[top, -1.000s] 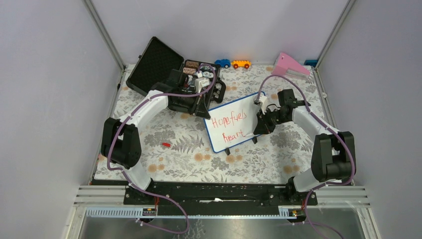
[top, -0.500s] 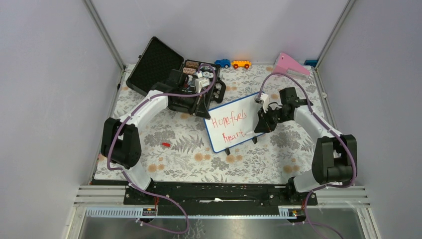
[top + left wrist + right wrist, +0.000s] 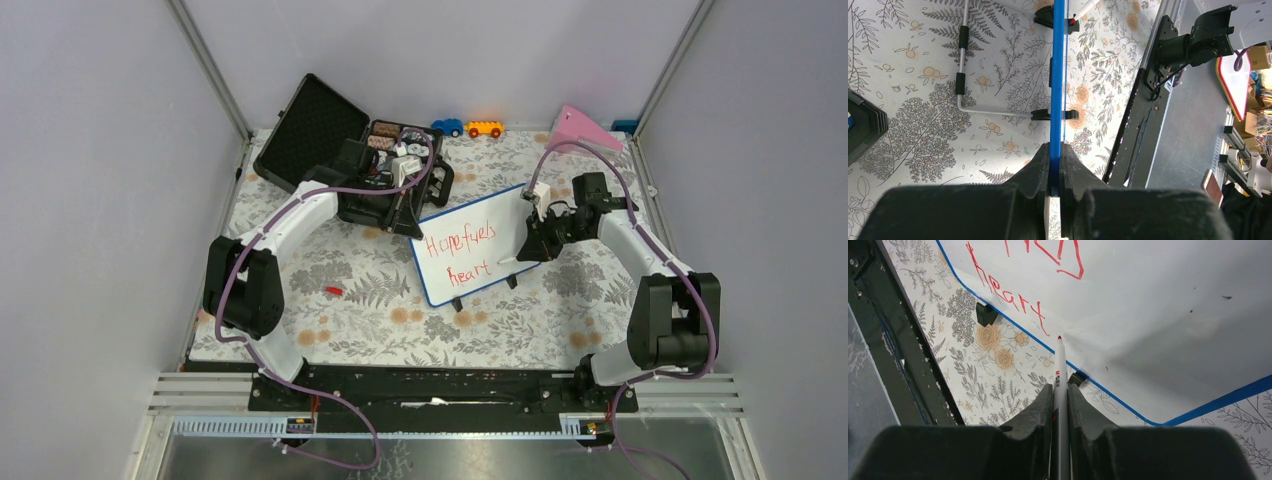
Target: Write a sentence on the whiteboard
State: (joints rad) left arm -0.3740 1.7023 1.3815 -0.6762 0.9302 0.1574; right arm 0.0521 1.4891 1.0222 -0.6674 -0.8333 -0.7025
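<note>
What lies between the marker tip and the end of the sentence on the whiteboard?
Only bare whiteboard surface, shown in the right wrist view; the marker tip is apart from the sentence.

A robotics lab test cell — plain grey wall panels (image 3: 90, 200) framed by aluminium posts (image 3: 210, 68) close in a table (image 3: 330, 330) under a floral-print cover, two cabled robot arms (image 3: 290, 225) are bolted to a black base plate (image 3: 440, 385) at its near edge, and cardboard boxes (image 3: 1257, 56) sit beyond it.
</note>
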